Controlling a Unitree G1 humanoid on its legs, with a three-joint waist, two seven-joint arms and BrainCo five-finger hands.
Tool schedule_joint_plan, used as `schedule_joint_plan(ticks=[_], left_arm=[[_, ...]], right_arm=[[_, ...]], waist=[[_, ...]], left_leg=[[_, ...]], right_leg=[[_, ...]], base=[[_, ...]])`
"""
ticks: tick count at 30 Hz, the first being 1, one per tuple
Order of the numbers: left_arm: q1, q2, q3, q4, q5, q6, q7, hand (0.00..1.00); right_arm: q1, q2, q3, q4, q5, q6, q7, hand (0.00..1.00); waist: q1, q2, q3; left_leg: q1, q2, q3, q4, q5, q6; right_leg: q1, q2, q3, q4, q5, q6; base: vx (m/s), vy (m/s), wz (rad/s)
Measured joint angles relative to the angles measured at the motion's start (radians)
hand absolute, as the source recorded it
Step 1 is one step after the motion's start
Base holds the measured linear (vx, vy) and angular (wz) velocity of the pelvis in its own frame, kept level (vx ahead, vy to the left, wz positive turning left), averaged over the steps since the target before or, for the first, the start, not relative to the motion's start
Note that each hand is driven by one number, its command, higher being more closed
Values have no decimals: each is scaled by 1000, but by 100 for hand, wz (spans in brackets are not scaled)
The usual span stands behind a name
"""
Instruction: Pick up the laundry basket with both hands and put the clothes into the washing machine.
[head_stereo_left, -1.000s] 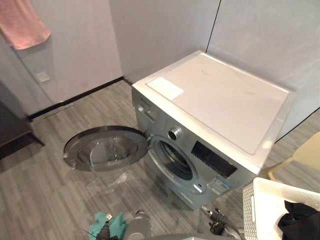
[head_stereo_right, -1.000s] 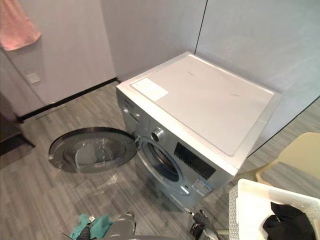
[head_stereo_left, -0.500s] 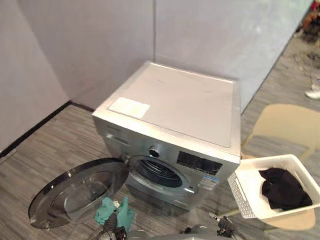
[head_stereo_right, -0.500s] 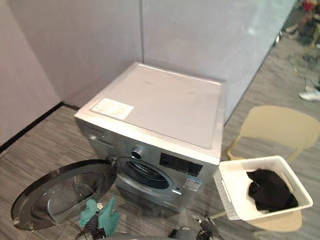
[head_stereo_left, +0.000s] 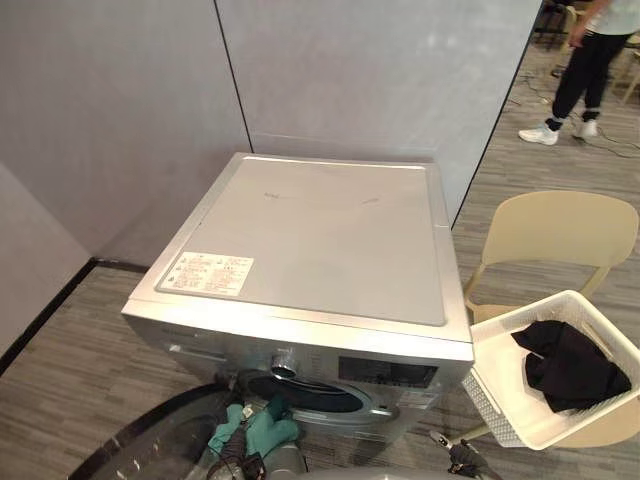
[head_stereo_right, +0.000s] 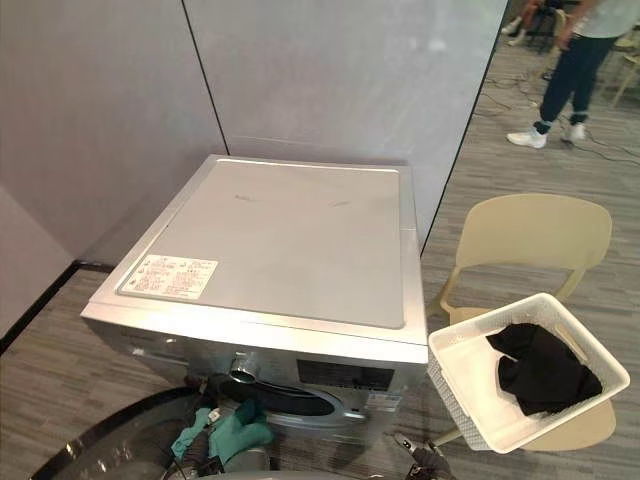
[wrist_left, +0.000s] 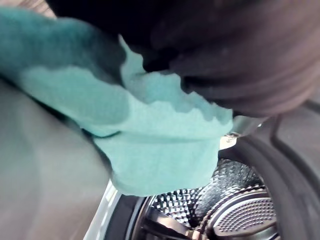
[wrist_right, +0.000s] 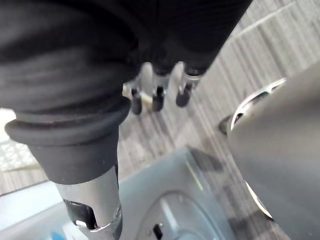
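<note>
Grey-walled room: the teal cloth hangs from your left hand at the washing machine drum mouth, and its grip is closed. Your right hand is loose and empty. You're probably loading, so push the cloth in. A black garment waits in the basket.

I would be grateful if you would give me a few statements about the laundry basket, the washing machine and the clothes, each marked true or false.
1. The laundry basket rests on the beige chair. True.
2. The basket is empty. False: a black garment lies in it.
3. The washing machine has its door shut. False: the door is swung open.
4. A teal cloth is at the drum opening. True.
5. The right robot hand grips the basket. False: it holds nothing.
</note>
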Motion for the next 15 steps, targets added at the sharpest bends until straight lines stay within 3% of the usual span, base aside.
schedule_joint_plan(ticks=[1,2,3,6,7,9,12,15], left_arm=[[-10,16,-32,0,3,0,-1,100],[-19,26,-63,1,22,0,0,100],[-28,31,-80,1,28,1,0,100],[-38,56,-191,8,69,1,1,100],[-46,63,-249,8,88,0,0,100],[-78,59,-316,3,115,0,-3,100],[-152,34,-373,-42,129,-1,-2,100],[-222,22,-432,-107,128,-2,2,100]], right_arm=[[-2,4,6,15,-1,0,2,0],[-7,5,6,36,-1,-1,2,0],[-7,6,6,38,-1,1,1,0],[9,3,21,36,-1,-2,1,0],[8,-5,37,35,0,-3,2,0],[-12,-13,56,31,0,-11,4,0],[-51,-22,59,-18,1,-21,3,0],[-66,-21,89,-85,9,-28,-1,0]], waist=[[0,-28,-1],[0,-24,6],[-1,-37,6],[-11,-35,17],[-18,-21,25],[-29,-18,48],[-33,3,139],[-47,-25,216]], left_leg=[[29,-30,-20,-81,0,1],[37,-43,-19,-126,1,4],[44,-48,-16,-135,3,6],[70,-65,1,-141,6,12],[64,-64,14,-139,3,17],[35,-51,32,-124,-5,28],[-88,-13,42,-24,-51,44],[-216,10,34,137,-109,49]], right_leg=[[-5,-12,22,-37,17,15],[-6,-19,29,-63,39,19],[-3,-23,35,-69,46,24],[-1,-40,70,-64,49,30],[-22,-38,85,-51,49,30],[-83,-28,113,-3,49,30],[-247,-2,151,140,35,34],[-392,-1,156,346,-36,37]], base=[[81,159,-18],[75,165,-18],[34,181,-15],[-10,106,-23],[-89,67,-39],[-127,36,-46],[-245,-9,-48],[-248,-27,-3]])
